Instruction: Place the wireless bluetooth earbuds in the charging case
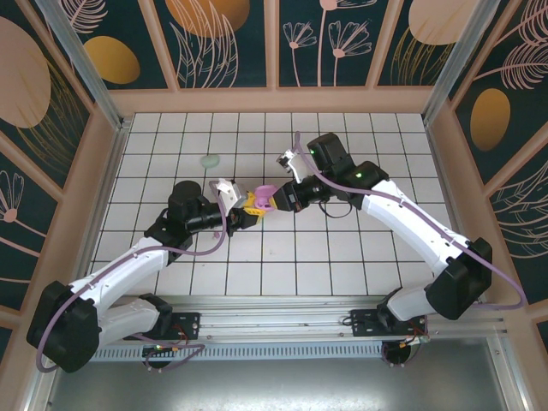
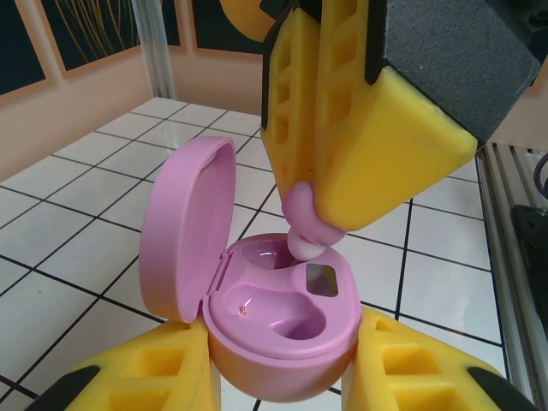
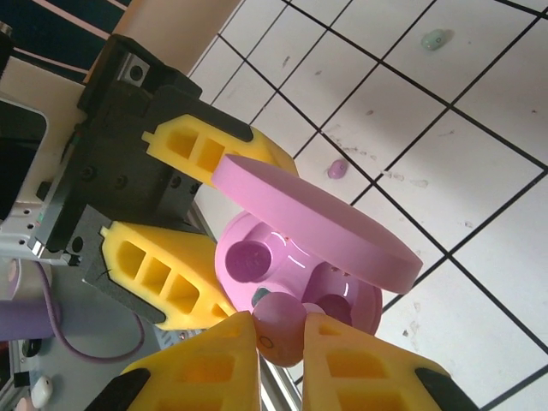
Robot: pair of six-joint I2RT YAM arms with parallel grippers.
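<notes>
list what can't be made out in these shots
- left wrist: the right gripper covers most of the bud, so whether it sits fully in the case is unclear
- top view: the bud is too small to pick out beside the case
- right wrist: the lid hides part of the case's inside; the mint speck is too small to identify

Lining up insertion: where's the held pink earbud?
Left wrist view: pink earbud, pinched in the right hand, at the far socket of the open case held by the left hand.
</notes>
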